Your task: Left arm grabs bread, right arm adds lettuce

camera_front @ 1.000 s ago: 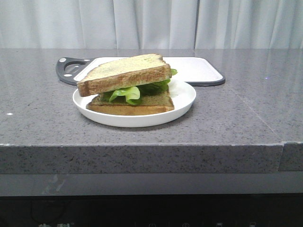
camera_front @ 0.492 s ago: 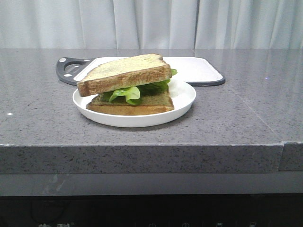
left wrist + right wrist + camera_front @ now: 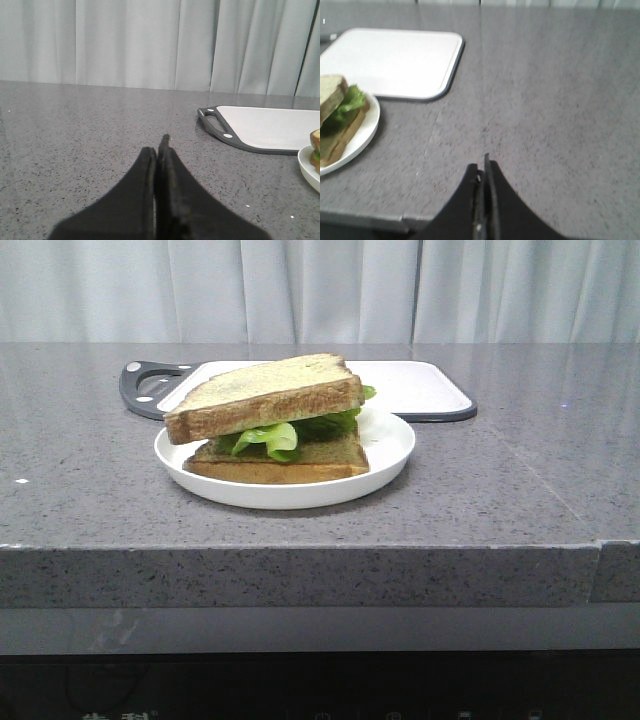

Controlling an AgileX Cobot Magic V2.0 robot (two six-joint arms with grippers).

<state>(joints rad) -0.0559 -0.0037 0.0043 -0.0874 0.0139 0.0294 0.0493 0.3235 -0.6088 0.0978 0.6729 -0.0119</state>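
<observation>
Black fingers on both grippers are pressed flat together with nothing between them: the left gripper (image 3: 159,150) hangs over bare grey counter (image 3: 90,490), well apart from the food, and the right gripper (image 3: 484,167) does the same on the other side, so both are clenched on air. The bread (image 3: 262,395) is sitting as the top slice of a sandwich on the white plate (image 3: 392,450), tilted so its left corner sticks out and droops past the lower slice (image 3: 280,462), long edge running roughly left to right across the front view. The lettuce (image 3: 270,436) is sandwiched between the two slices, ruffled end poking out the front. Behind the plate lies the cutting board (image 3: 415,385). Compared with half a second ago, nothing on the plate has budged.
</observation>
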